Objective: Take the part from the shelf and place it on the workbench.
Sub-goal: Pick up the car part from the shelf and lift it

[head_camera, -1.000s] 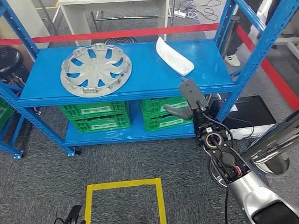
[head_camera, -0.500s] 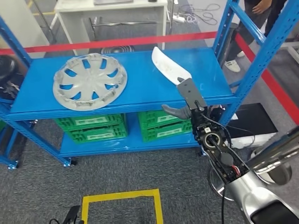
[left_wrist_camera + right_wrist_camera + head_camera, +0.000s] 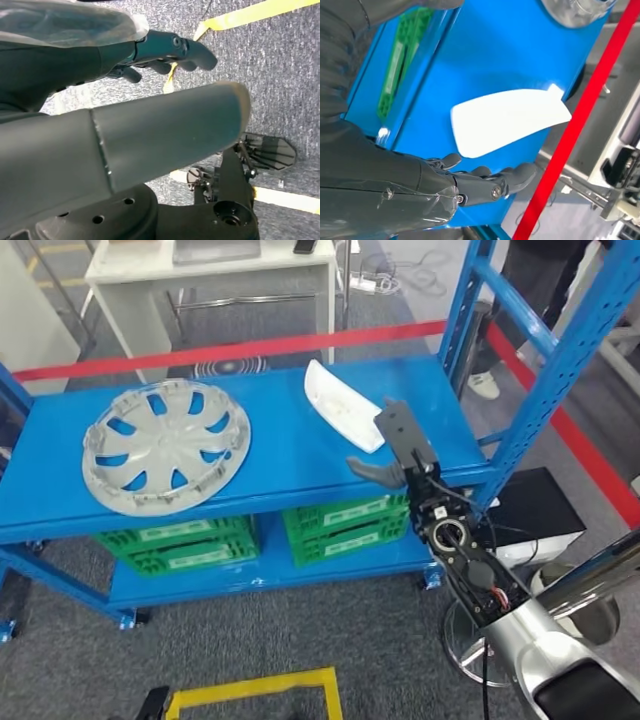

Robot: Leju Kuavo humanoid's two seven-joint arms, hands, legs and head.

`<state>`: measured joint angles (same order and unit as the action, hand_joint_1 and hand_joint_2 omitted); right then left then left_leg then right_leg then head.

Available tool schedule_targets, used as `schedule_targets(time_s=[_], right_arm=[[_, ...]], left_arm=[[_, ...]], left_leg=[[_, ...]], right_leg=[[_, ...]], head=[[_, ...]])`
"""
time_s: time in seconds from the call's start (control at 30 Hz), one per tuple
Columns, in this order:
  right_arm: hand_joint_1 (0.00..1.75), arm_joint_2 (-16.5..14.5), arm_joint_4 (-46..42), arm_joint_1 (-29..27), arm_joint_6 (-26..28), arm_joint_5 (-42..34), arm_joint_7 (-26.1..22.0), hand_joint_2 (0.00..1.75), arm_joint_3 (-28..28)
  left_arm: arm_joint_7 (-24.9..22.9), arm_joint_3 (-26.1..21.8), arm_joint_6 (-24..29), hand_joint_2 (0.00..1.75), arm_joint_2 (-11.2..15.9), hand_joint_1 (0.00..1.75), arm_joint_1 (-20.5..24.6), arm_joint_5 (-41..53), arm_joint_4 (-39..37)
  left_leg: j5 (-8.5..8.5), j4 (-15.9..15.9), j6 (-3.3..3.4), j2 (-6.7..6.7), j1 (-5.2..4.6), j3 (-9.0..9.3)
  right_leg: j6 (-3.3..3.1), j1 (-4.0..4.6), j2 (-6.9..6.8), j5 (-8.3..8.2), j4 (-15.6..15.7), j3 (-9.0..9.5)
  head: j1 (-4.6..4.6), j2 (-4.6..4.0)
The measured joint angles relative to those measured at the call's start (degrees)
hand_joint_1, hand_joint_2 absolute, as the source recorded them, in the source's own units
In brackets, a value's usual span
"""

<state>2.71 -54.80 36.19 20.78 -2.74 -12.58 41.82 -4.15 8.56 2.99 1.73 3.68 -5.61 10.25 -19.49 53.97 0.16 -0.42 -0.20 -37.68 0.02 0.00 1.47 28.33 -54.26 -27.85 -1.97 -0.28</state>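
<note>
The right hand (image 3: pixel 392 445) reaches over the front edge of the blue shelf (image 3: pixel 287 455), its fingers (image 3: pixel 508 180) stretched out and apart, the thumb held off to the side, nothing in its grasp. The white part (image 3: pixel 341 405) lies flat on the shelf's upper board just beyond the fingertips, close to them but not touched; in the right wrist view a strip of bare blue shows between the fingers and the part (image 3: pixel 508 120). The part sits toward the right end of the shelf, its long side running slantwise from the back toward the front edge. A silver wheel cover (image 3: pixel 166 455) rests on the same board, well apart from the part, with open blue board between the two. The shelf's right upright post (image 3: pixel 558 370) rises just beside the arm. Below the upper board, green crates (image 3: pixel 343 525) stand on the lower board. The left hand (image 3: pixel 166 50) hangs over grey carpet, fingers loosely extended, holding nothing.
</note>
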Motion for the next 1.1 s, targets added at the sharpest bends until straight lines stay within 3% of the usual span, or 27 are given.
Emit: schedule_targets(time_s=[0.07,0.13,0.2,0.23,0.27,0.3,0.33,0.4,0.47,0.63,0.77,0.9,1.1], right_arm=[[0.00,0.0,-0.5,0.3,0.9,1.5,0.5,1.75,0.1],[0.00,0.2,-1.1,0.6,1.9,3.2,1.5,1.75,0.2],[0.00,0.4,-1.9,0.8,3.1,5.9,3.8,1.75,0.3],[0.00,0.5,-2.1,0.8,3.6,7.3,5.3,1.75,0.4],[0.00,0.6,-2.3,0.8,4.1,8.9,7.0,1.75,0.5],[0.00,0.7,-2.4,0.8,4.4,10.1,8.3,1.75,0.6],[0.00,0.8,-2.5,0.9,4.5,10.9,9.2,1.75,0.7],[0.00,1.1,-2.9,1.2,4.6,11.6,10.0,1.75,0.7],[0.00,1.3,-3.1,1.7,4.7,12.8,11.5,1.75,0.7],[0.00,1.8,-1.6,3.6,2.9,26.8,23.7,1.75,1.9],[0.00,2.3,3.0,5.2,-1.4,32.2,28.3,1.75,2.8],[0.00,2.8,8.8,5.7,-5.0,32.9,29.1,1.75,3.5],[0.00,2.9,15.3,5.2,-5.6,31.8,24.4,1.75,4.1]], left_arm=[[0.1,0.0,0.0,0.00,-0.1,0.00,0.1,-0.1,0.0],[0.2,0.0,0.0,0.00,-0.1,0.00,0.2,-0.4,0.0],[0.3,0.1,0.1,0.00,-0.1,0.00,0.3,-0.7,0.0],[0.3,0.1,0.1,0.00,-0.1,0.00,0.3,-0.8,0.0],[0.3,0.1,0.1,0.00,-0.1,0.00,0.2,-0.9,0.0],[0.3,0.1,0.2,0.00,-0.1,0.00,0.1,-1.0,0.0],[0.3,0.2,0.2,0.00,-0.1,0.00,0.1,-1.0,0.0],[0.3,0.3,0.2,0.00,-0.2,0.00,0.1,-1.0,0.0],[0.3,0.5,0.2,0.00,-0.2,0.00,0.2,-1.0,0.0],[0.2,1.1,0.2,0.00,-0.1,0.00,0.2,-1.0,0.0],[-0.1,1.5,0.0,0.00,0.0,0.00,0.3,-1.0,0.0],[-0.4,2.1,-0.5,0.00,0.1,0.00,0.3,-1.1,0.0],[-0.5,2.9,-0.8,0.00,0.2,0.00,0.4,-1.2,0.0]], left_leg=[[-0.21,0.0,0.50,0.01,0.07,0.33],[-0.60,-0.2,1.02,0.03,0.26,0.84],[-1.05,-0.2,1.43,0.03,0.30,1.23],[-1.29,-0.2,1.52,0.03,0.29,1.47],[-1.57,-0.2,1.55,0.00,0.29,1.80],[-1.87,-0.1,1.52,-0.04,0.30,2.24],[-2.21,-0.1,1.44,-0.11,0.30,2.75],[-2.85,0.2,1.13,-0.27,0.20,3.53],[-3.18,0.5,0.72,-0.33,0.04,3.56],[-3.40,0.6,1.05,-0.15,-0.17,3.39],[-3.26,0.2,0.83,-0.16,-0.14,3.58],[-3.24,0.1,0.64,-0.17,-0.13,3.62],[-3.33,0.1,0.33,-0.17,-0.12,3.60]], right_leg=[[0.68,-0.12,-0.03,0.87,-0.2,0.17],[1.25,-0.17,-0.38,3.34,-4.1,-1.28],[1.53,-0.17,-0.67,6.86,-12.4,-5.52],[1.60,-0.18,-0.71,7.89,-16.2,-7.73],[1.65,-0.19,-0.74,7.81,-18.2,-9.18],[1.65,-0.21,-0.80,6.43,-17.8,-9.55],[1.59,-0.22,-0.86,4.00,-15.1,-8.86],[1.18,-0.13,-0.93,-1.33,-6.9,-6.09],[0.65,0.06,-0.87,-3.32,-2.0,-4.51],[0.34,0.10,-0.48,-3.11,-1.1,-4.45],[0.18,0.16,-0.50,-3.06,-1.1,-4.45],[0.04,0.18,-0.51,-2.97,-1.1,-4.47],[-0.05,0.16,-0.52,-2.89,-1.1,-4.45]], head=[[0.16,0.00],[0.49,0.00],[0.87,0.00],[0.98,0.00],[1.05,0.00],[1.11,0.00],[1.19,0.00],[1.33,0.00],[1.34,0.00],[0.90,0.00],[0.80,0.00],[0.78,0.00],[0.79,0.00]])
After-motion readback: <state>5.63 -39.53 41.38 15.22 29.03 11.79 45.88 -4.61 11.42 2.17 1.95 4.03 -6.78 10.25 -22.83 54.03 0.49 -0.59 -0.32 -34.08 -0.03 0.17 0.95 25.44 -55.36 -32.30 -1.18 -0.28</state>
